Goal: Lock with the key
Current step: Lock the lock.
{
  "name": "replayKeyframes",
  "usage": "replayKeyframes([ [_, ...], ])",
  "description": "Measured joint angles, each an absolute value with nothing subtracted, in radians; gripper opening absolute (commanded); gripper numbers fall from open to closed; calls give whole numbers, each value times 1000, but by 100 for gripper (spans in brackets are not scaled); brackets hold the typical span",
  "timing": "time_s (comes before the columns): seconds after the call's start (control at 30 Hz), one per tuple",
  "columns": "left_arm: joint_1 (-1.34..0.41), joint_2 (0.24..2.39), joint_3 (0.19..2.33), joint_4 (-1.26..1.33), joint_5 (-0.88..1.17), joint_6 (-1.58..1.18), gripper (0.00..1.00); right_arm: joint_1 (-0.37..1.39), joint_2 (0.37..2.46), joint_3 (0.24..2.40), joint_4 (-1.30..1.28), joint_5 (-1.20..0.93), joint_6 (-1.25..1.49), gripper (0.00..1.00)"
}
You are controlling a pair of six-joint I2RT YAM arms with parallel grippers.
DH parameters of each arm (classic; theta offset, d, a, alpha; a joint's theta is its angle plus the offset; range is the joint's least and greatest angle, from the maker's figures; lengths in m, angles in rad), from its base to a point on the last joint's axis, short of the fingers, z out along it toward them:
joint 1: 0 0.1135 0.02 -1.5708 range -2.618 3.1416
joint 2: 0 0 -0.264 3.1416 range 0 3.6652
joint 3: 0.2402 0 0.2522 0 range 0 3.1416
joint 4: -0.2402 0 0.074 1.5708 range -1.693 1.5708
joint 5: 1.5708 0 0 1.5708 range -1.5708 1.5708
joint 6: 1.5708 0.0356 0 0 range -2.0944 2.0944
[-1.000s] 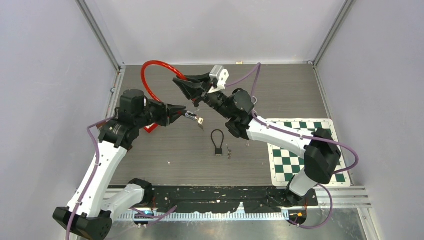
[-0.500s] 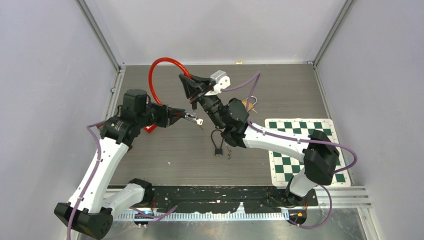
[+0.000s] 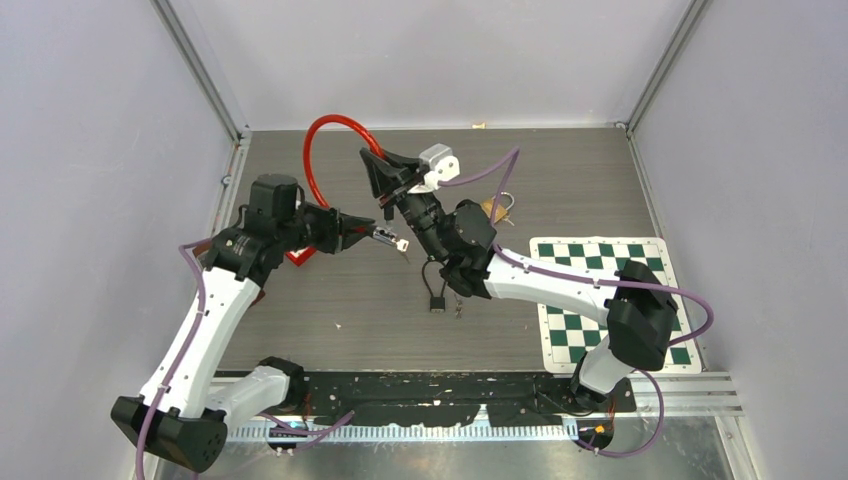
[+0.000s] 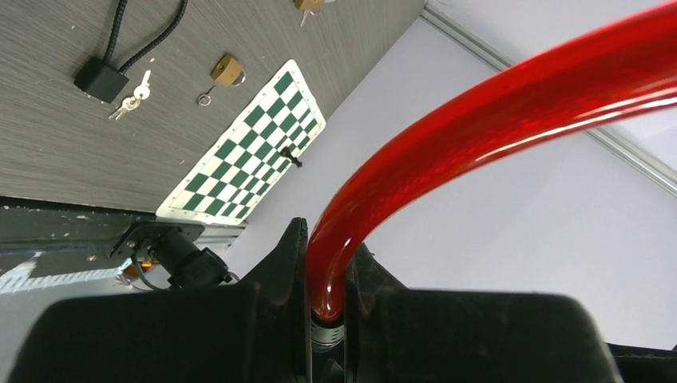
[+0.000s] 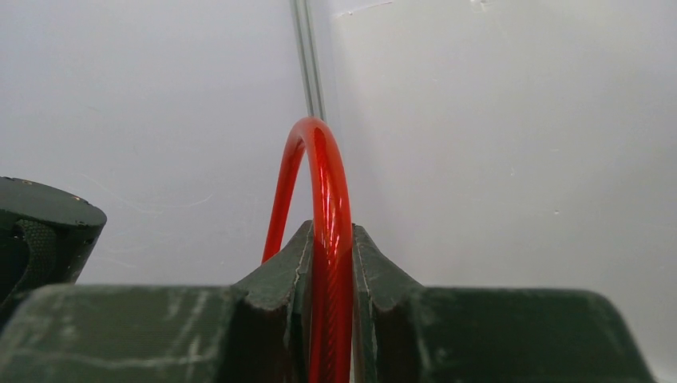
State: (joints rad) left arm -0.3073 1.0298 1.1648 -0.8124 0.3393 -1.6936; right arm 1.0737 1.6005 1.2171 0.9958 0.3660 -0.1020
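A red cable lock arcs in the air between both arms. My left gripper is shut on it; in the left wrist view the jaws pinch the red cable just above its metal end sleeve. A metal piece with a small pale tip sticks out past the fingers; I cannot tell if it is the key. My right gripper is shut on the other side of the loop, and the cable rises between its jaws. A red part shows under the left arm.
A black cable padlock with small keys lies mid-table, partly under the right arm; the left wrist view shows it too. A brass padlock lies behind the right arm. A green chessboard mat is at the right.
The right arm has swung forward and left, now covering part of the black padlock. The red loop has shifted right. The left arm moved slightly. Both grips are unchanged.
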Motion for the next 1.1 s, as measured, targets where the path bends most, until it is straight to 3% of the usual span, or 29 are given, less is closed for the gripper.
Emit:
replayKeyframes([
  [1.1, -274, 1019, 1035, -598, 511, -1705, 0, 1081, 1581, 1095, 1132, 269, -93, 5],
])
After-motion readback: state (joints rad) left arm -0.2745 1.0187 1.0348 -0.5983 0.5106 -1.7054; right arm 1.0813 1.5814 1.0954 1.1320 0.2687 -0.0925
